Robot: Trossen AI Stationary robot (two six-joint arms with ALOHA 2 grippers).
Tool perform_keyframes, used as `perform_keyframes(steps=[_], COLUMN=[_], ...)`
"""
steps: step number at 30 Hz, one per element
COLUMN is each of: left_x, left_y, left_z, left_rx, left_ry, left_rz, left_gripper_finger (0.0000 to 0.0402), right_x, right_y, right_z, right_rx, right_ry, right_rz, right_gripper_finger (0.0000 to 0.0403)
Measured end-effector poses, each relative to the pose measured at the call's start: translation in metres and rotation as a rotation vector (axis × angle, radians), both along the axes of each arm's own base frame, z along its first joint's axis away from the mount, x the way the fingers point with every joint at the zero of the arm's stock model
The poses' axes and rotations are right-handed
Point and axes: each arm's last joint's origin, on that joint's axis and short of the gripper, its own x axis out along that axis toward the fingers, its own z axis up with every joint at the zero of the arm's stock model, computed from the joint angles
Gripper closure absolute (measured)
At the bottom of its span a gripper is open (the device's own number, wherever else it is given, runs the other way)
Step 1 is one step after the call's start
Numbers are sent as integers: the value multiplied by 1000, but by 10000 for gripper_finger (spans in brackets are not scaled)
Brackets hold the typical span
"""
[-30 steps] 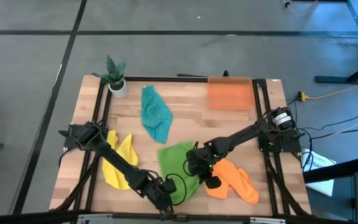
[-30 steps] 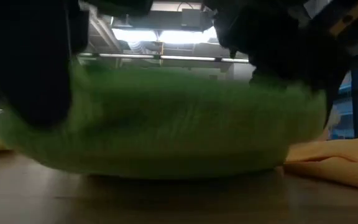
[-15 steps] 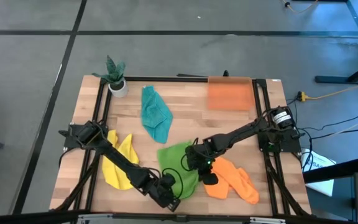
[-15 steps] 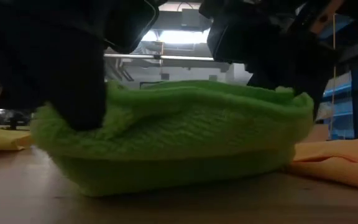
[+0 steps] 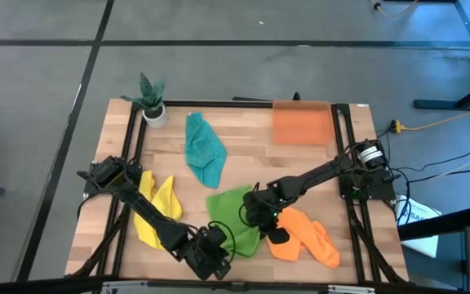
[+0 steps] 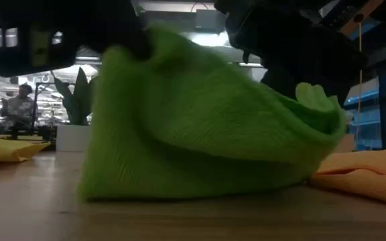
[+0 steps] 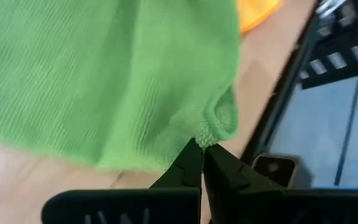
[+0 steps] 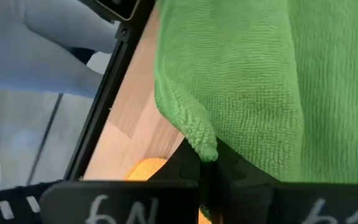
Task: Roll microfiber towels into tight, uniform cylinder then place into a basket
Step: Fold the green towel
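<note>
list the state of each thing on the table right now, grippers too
green towel: crumpled, pinched at two edges, partly lifted
left gripper: shut on green towel corner
right gripper: shut on green towel edge
yellow towel: crumpled, lying loose
teal towel: unrolled, lying loose
orange towel: crumpled, lying loose
basket: upright, no towel in it
plant: upright in its pot

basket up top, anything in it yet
Empty: the basket shows only its orange floor; the green towel is pinched by both grippers, the others lie on the table.
</note>
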Motion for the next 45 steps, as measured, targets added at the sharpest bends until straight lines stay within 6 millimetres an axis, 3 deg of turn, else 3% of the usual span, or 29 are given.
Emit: perform_keyframes(steps=[6,12,18,25,33,45], left_x=[-11,-15,-14,-10,-8,0], left_y=[-4,-15,-20,-10,5,23], left_z=[-5,-3,0,-1,-7,-10], left_rx=[-53,-124,-171,-161,-175,-181], left_ry=[101,105,78,53,143,213], left_rz=[32,-28,-49,112,217,272], left_gripper_finger=[401,401,401,401,401,401], right_x=[0,-3,-3,-2,2,-3], right_y=[-2,-9,-12,-14,-25,-31], right_z=[8,18,19,17,15,5], right_rx=[14,161,200,153,88,-53], right_ry=[-53,-35,22,57,68,83], right_rz=[43,120,91,0,-114,-198], right_gripper_finger=[399,399,399,399,399,399])
